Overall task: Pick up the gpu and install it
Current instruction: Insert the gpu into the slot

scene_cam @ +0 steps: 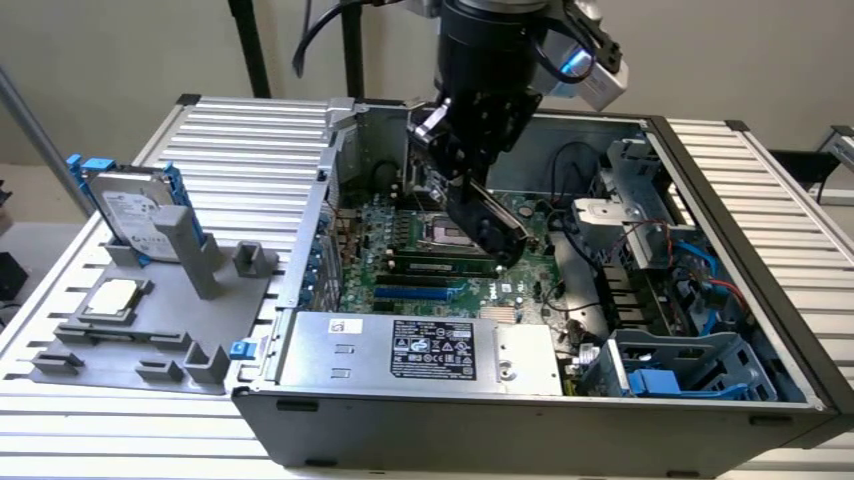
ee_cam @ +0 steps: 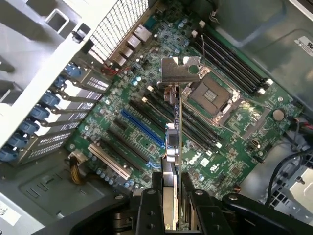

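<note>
Exterior view: my arm reaches down into the open computer case [scene_cam: 534,425] that sits on the counter [scene_cam: 120,450]. The fingers [scene_cam: 451,152] pinch the gpu [scene_cam: 491,225] by one end. The card hangs tilted inside the case, over the middle of the green board [scene_cam: 400,245]. I cannot tell if its low end touches the board.

From the wrist view, I look along the thin edge of the gpu [ee_cam: 172,142], and the fingers [ee_cam: 149,211] press on both of its sides. Its silver bracket [ee_cam: 178,68] is at the far end from the fingers, just beside the square chip socket [ee_cam: 212,95]. A blue slot [ee_cam: 142,128] lies on the board near the card.

At the exterior view's left, a hard drive [scene_cam: 134,205] with blue rails stands on a grey tray [scene_cam: 200,335], with a small silver chip [scene_cam: 114,298] nearer to the camera.
</note>
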Controlling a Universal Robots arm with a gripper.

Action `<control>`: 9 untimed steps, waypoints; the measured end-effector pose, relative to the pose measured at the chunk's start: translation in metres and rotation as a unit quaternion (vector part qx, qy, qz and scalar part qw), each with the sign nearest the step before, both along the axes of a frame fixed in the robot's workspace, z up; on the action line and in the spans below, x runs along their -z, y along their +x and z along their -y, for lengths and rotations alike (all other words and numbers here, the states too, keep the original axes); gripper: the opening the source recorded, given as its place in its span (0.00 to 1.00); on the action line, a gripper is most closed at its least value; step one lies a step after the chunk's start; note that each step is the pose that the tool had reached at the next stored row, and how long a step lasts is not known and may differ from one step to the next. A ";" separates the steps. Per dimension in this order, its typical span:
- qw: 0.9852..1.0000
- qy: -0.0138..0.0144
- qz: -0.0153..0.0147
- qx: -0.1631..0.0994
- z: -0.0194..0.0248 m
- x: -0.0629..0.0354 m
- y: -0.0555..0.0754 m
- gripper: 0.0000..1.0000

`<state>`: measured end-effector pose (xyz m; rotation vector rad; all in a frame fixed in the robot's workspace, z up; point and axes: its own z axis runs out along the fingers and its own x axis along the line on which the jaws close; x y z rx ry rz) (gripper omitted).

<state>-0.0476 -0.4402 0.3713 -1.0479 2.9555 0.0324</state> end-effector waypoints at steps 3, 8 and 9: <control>1.000 0.000 0.000 -0.027 0.0000 0.0010 0.000 0.26; 0.997 0.000 0.000 -0.072 0.0000 0.0030 0.000 0.26; 0.997 0.000 0.000 -0.081 0.0000 0.0034 0.000 0.26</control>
